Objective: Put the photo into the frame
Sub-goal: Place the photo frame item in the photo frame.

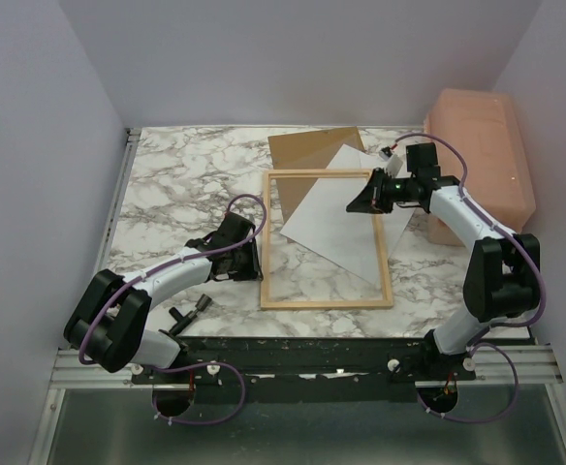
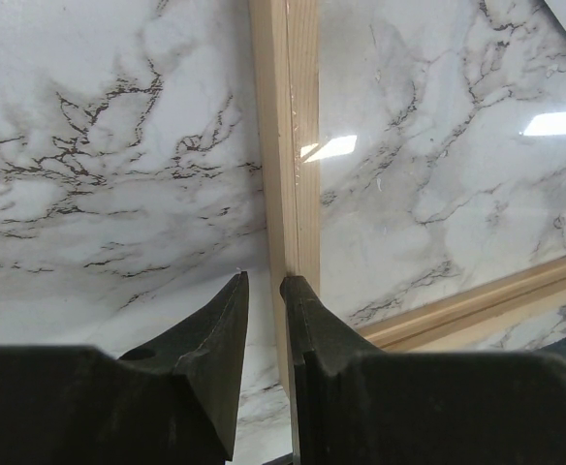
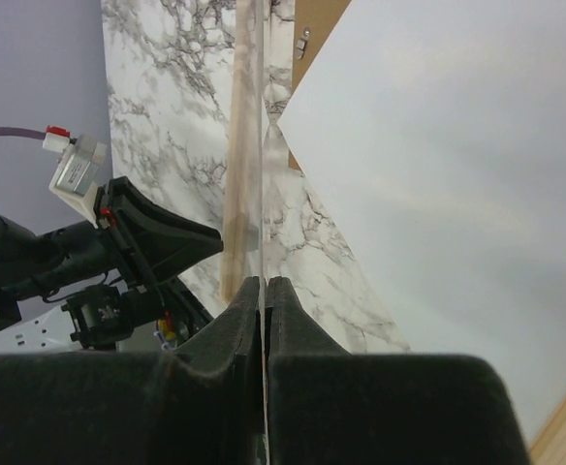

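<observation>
Marble table [image 1: 167, 184]: we find the frame [image 1: 327, 303] flat; the left hand [image 1: 254, 254], narrowly parted, sits at its rail facing the table's left edge, apparently steadying it; the right hand [image 1: 365, 201] pinches a clear sheet above the skewed photo [image 1: 331, 223].

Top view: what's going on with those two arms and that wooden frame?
Two robot arms are fitting a photo into a frame. The frame lies flat on the marble table. The photo, white side up, lies askew beneath it. The right tool, shut, seems to pinch a clear sheet; the left tool, open, sits at the frame's left rail.
</observation>
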Motion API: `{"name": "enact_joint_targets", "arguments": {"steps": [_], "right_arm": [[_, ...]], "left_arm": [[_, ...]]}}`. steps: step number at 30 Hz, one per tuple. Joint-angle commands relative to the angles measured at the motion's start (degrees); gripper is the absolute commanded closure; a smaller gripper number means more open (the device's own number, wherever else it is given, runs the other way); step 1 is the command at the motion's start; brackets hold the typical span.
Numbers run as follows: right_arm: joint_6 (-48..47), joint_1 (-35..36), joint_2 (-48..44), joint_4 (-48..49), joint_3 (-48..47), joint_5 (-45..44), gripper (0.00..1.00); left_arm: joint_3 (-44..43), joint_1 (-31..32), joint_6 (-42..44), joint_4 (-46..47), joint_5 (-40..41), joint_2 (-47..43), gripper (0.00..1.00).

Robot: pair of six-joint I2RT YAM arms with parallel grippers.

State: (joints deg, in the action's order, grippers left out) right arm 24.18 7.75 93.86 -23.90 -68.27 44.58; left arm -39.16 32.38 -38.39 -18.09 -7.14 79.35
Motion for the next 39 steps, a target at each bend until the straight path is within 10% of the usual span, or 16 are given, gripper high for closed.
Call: {"name": "enact_joint_targets", "arguments": {"steps": [1,25,39], "right_arm": [[-1.0,-0.7,-0.8,-2.3,0.2,-1.7,0.99],[-6.6,-4.5,-0.3,-6.6,1.1,-3.1,0.99],[-0.6,-5.2,-1.1,7.0,10.1,9.7,0.99]], "left_arm": [[1.7,0.6,1.1,-2.3,5.5,2.9,0.78],[1.8,0.8,1.0,-2.7,5.9,2.7,0.78],[1.4,0.9,1.1,-2.7,5.7,3.4,0.78]]}}
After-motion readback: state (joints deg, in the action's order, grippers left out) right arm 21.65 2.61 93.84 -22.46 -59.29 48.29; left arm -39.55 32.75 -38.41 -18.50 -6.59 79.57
